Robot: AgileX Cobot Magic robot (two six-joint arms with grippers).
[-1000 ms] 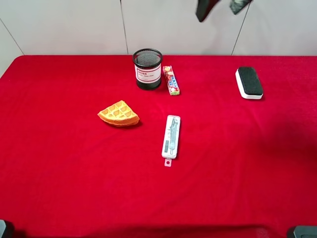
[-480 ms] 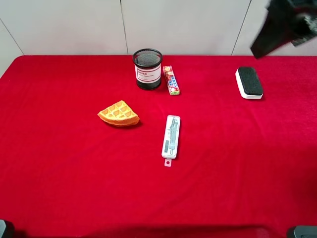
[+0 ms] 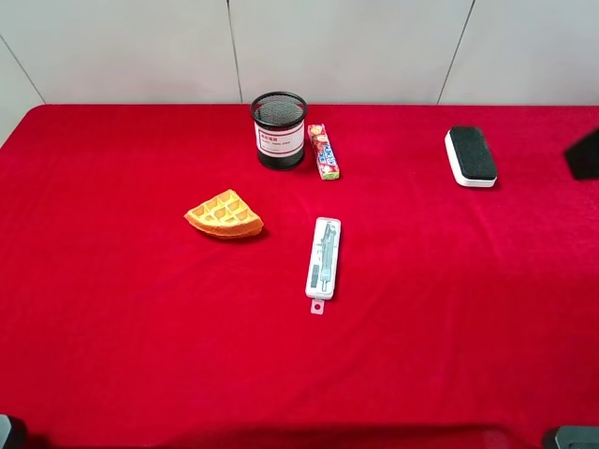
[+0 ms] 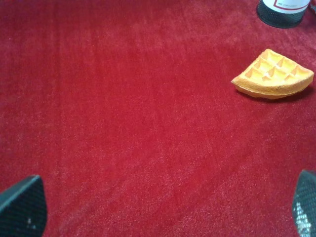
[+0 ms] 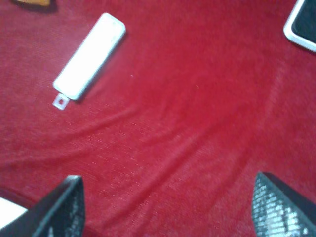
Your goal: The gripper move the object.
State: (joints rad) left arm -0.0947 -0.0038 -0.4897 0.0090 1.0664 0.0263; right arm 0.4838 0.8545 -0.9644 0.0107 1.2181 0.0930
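The black wire-mesh pen cup (image 3: 279, 129) with a white-and-red label stands upright at the back middle of the red table; its base also shows in the left wrist view (image 4: 284, 10). My left gripper (image 4: 163, 210) is open and empty, hovering over bare cloth well short of the cup. My right gripper (image 5: 170, 207) is open and empty above the cloth on the right side, far from the cup. In the exterior view only a dark piece of the right arm (image 3: 585, 155) shows at the right edge.
A candy pack (image 3: 324, 152) lies right beside the cup. A waffle wedge (image 3: 224, 214) lies in front of it to the left. A white blister pack (image 3: 323, 257) lies mid-table. A black-and-white eraser (image 3: 471, 155) lies at the back right.
The right arm has swung from the top middle of the exterior view to the right and down, now almost out at the right edge. The objects have not moved.
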